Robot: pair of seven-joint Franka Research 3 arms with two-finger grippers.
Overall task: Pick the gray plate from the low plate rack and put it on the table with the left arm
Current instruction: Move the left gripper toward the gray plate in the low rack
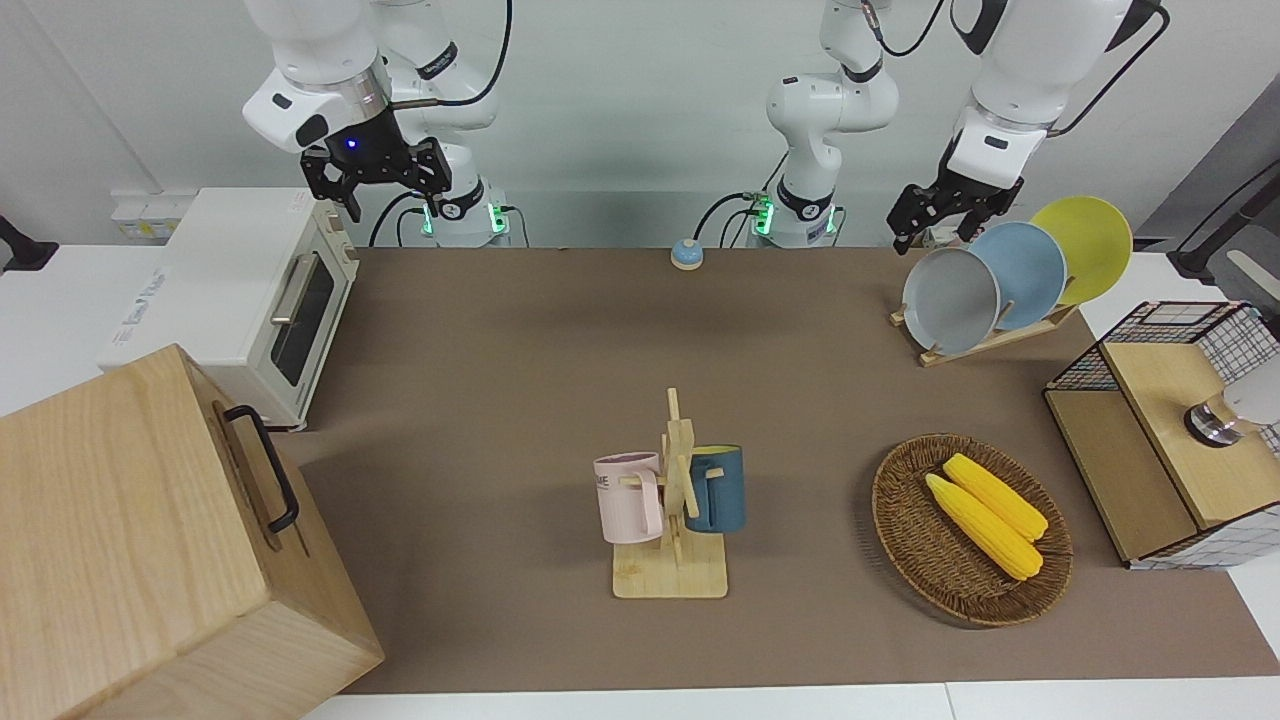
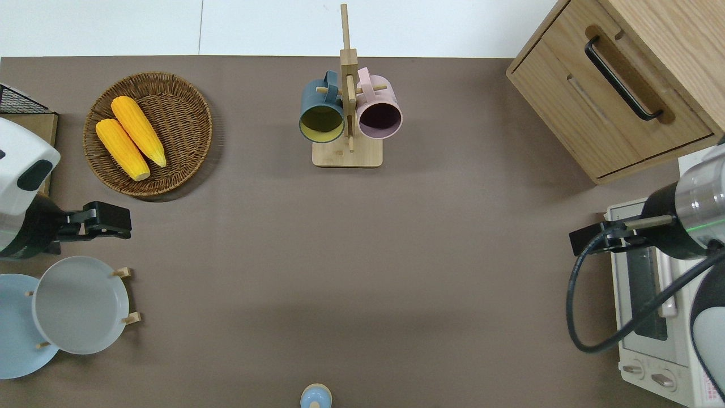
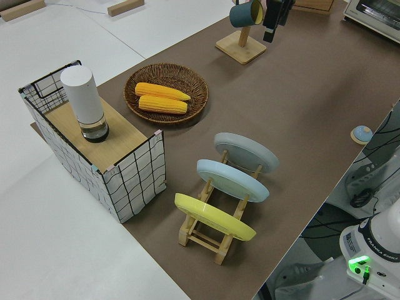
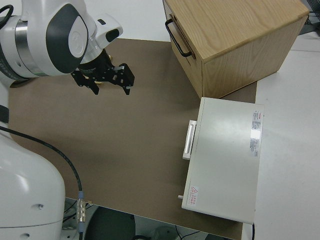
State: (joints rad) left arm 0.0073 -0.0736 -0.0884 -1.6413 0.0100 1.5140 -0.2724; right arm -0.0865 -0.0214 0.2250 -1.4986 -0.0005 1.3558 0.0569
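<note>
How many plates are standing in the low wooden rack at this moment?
3, all in the low plate rack. The gray plate stands at the end toward the right arm, the light blue plate in the middle, the yellow plate at the other end. None seems hidden.

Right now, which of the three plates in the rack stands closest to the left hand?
The gray plate, the end plate toward the table's middle. The left hand hangs just above it; the light blue plate and yellow plate stand further along the low plate rack.
</note>
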